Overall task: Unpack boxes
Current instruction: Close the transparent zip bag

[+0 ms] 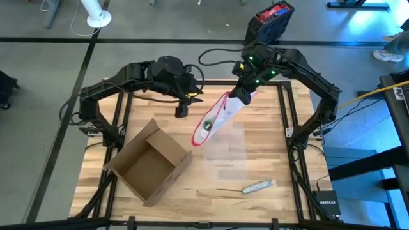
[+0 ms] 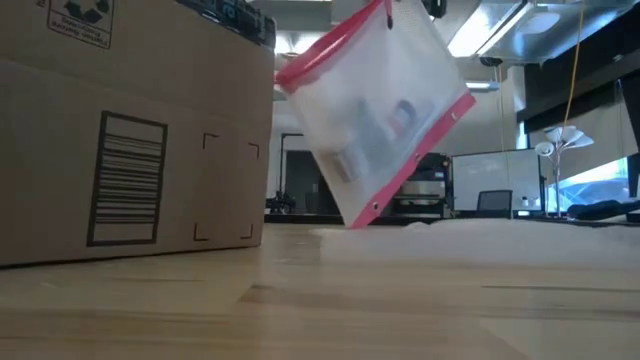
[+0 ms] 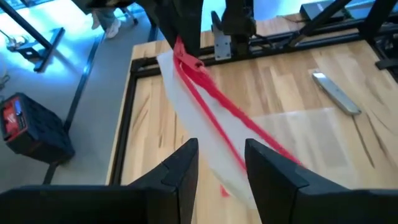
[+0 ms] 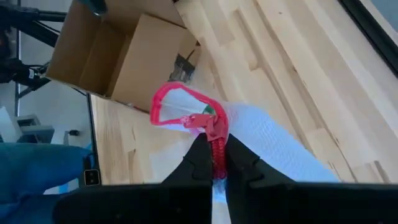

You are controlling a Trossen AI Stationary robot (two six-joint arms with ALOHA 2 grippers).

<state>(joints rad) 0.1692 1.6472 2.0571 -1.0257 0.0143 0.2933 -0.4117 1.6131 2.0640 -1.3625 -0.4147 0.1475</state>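
The brown cardboard box [image 1: 148, 163] stands open on the table's near left; the low view shows its barcode wall [image 2: 130, 130]. A clear plastic pouch with a red zip edge [image 1: 214, 121] hangs over the table's middle, under my right gripper [image 1: 238, 99], which is shut on its top. In the low view the pouch [image 2: 375, 120] hangs tilted, with small items inside. My left gripper [image 1: 182, 105] hovers open just left of the pouch. Its fingers [image 3: 180, 171] frame the pouch [image 3: 205, 106] without touching it. My right gripper pinches the pouch's red zip edge [image 4: 216, 132] at its top end between its two shut fingers, slanting down from the far right. The pouch hangs tilted below the fingers, its mouth part bowed open [image 4: 180, 106] and its lower corner [image 2: 360, 220] low over the table.
A silvery utility knife [image 1: 257, 186] lies near the table's front right. A clear sheet [image 1: 227, 153] lies flat at the middle. A black and red case [image 1: 271, 19] stands on the floor beyond the far edge. Black frame rails [image 1: 291, 134] border the table.
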